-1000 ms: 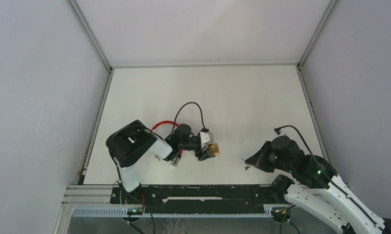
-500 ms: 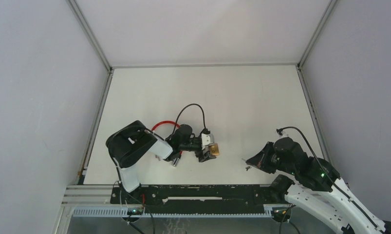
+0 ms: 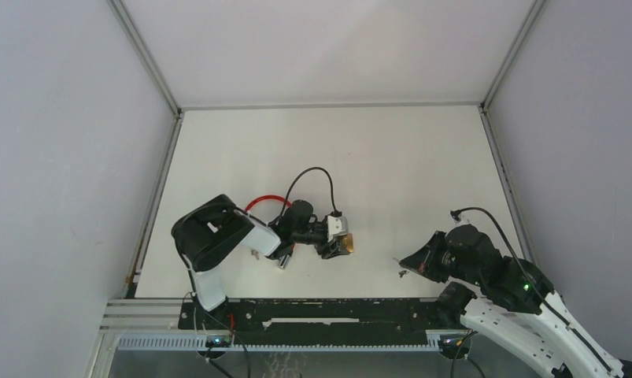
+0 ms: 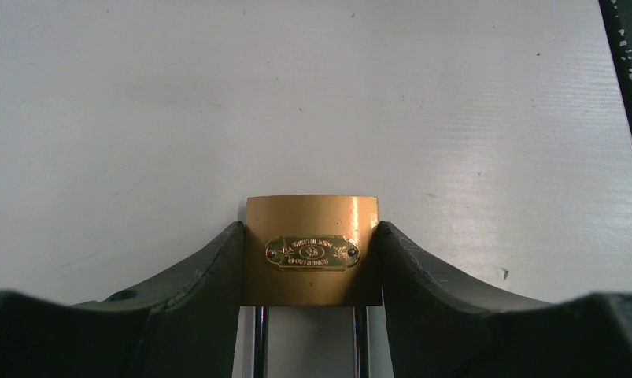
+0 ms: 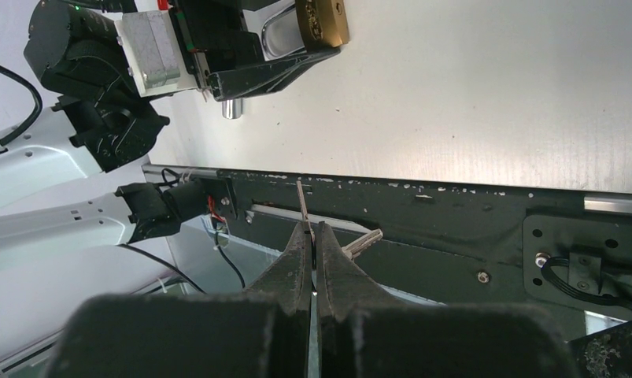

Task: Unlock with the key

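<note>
A brass padlock [image 4: 312, 250] lies flat on the white table, its steel shackle [image 4: 259, 346] pointing back toward the wrist. My left gripper [image 4: 311, 230] is shut on it, one dark finger pressed against each side of the body. In the top view the padlock [image 3: 345, 243] sits at the tip of the left gripper [image 3: 338, 241], near the table's middle front. My right gripper [image 5: 312, 228] is shut on a key [image 5: 300, 197], whose thin blade sticks out past the fingertips. A second key [image 5: 364, 239] dangles beside it. The right gripper [image 3: 404, 263] hovers well to the right of the padlock.
A black rail [image 3: 320, 311] runs along the table's near edge, below the right gripper. A red cable [image 3: 261, 202] lies on the table under the left arm, and a black cable loop [image 3: 312, 172] rises from the arm. A small silver cylinder [image 5: 231, 108] stands near the left wrist. Grey walls enclose the table.
The left jaws have closed in against the padlock's sides. The right arm has drifted slightly right and toward the near edge, still holding the key.
</note>
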